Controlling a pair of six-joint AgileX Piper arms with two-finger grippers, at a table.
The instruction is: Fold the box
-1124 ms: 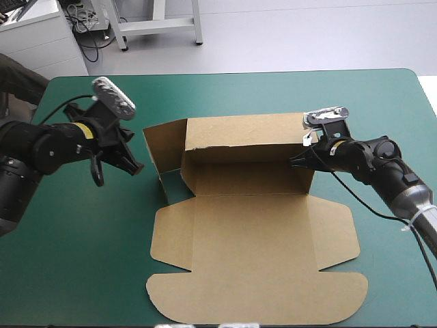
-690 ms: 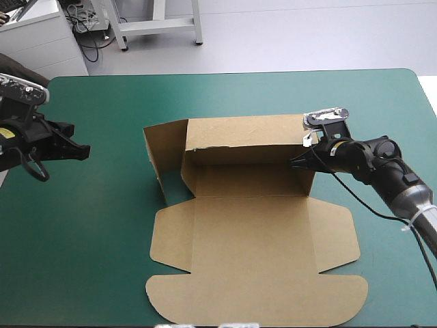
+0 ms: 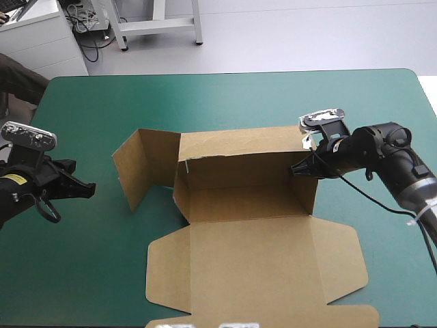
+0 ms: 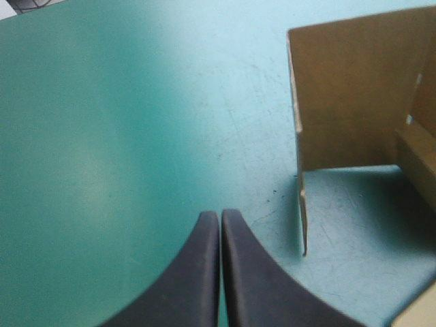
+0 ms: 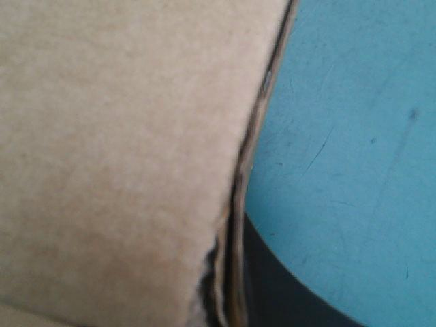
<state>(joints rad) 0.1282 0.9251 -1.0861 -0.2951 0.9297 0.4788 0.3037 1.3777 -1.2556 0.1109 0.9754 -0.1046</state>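
Observation:
The brown box (image 3: 252, 253) lies in the middle of the teal-green table, its back wall raised and its lid panel flat toward the near edge. Its left side flap (image 3: 140, 167) stands upright and swung outward. My right gripper (image 3: 300, 169) is shut on the right end of the raised back wall; in the right wrist view the box (image 5: 122, 150) board edge runs between its fingers, with one black finger (image 5: 286, 286) showing beside it. My left gripper (image 3: 85, 188) is shut and empty near the table's left edge. Ahead of the left gripper (image 4: 220, 216), the box flap (image 4: 347, 95) stands apart from it.
Bare teal-green cover (image 3: 225, 102) stretches beyond the box to the far edge and between the left gripper and the flap. The box's lid panel reaches the table's near edge.
The box has shifted toward the near edge and turned a little, and its left flap has swung farther left. The left arm had drawn back to the left edge just before.

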